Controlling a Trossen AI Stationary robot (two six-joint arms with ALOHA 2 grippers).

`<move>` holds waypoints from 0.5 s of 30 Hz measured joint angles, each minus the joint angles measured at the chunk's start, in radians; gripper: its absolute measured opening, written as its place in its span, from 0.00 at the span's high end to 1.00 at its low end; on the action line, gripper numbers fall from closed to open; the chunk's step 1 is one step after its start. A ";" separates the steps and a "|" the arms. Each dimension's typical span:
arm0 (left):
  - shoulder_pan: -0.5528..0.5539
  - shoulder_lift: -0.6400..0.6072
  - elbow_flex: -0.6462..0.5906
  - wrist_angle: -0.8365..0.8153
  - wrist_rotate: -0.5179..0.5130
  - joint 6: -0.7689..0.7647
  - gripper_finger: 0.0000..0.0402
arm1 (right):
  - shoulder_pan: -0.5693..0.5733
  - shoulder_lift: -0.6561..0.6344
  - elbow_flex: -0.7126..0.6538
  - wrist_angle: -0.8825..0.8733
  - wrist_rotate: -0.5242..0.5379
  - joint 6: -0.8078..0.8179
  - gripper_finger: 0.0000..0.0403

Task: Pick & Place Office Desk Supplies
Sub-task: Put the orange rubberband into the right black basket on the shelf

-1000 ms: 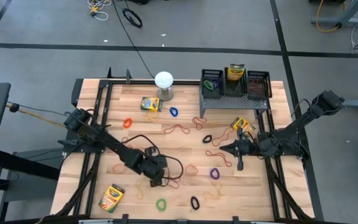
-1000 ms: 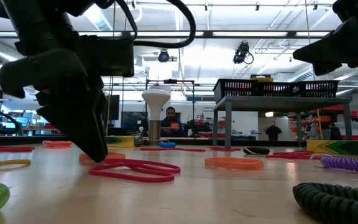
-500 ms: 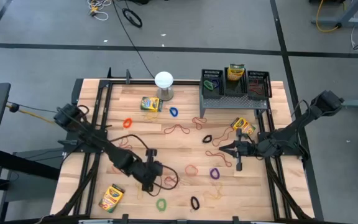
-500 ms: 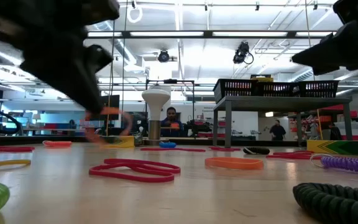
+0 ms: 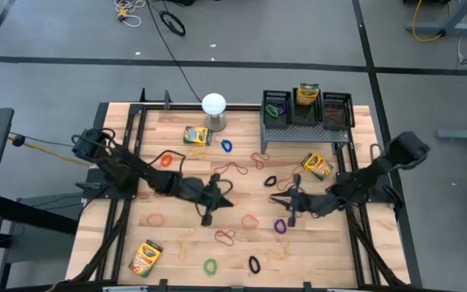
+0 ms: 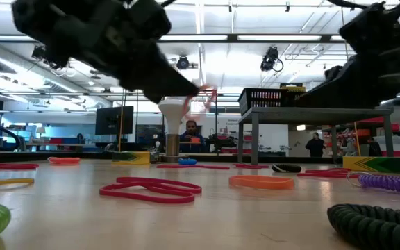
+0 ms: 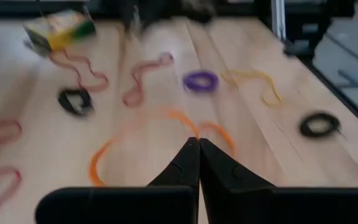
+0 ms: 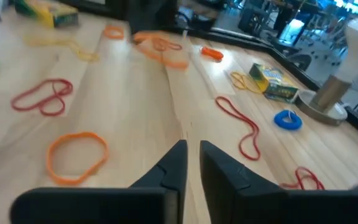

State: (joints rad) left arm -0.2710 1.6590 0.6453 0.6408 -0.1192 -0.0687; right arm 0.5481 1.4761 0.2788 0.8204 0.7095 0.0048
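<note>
Four crayon boxes (image 5: 196, 135), three mesh bins (image 5: 276, 107)

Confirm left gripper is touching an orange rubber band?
Touching. Left wrist view: the orange rubber band loops straight into the shut tips of the left gripper, pinched there.

Robotics lab, ceiling strip lights (image 6: 207, 38), monitors (image 6: 113, 119)

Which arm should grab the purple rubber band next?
Probably the right. Its claw is open, looks empty, and hangs close to the purple rubber band. The left claw is shut on an orange rubber band, so it's busy.
</note>
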 joint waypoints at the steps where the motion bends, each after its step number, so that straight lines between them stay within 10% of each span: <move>1: 0.016 0.005 0.000 0.030 0.015 0.009 0.99 | -0.005 0.037 0.027 0.000 0.000 -0.015 0.85; 15: 0.077 0.095 0.004 0.240 0.076 0.016 0.99 | -0.014 0.195 0.219 0.001 0.082 -0.333 0.59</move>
State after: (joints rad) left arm -0.1945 1.7542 0.6492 0.8804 -0.0437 -0.0532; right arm 0.5339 1.6714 0.4975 0.8215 0.7917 -0.3277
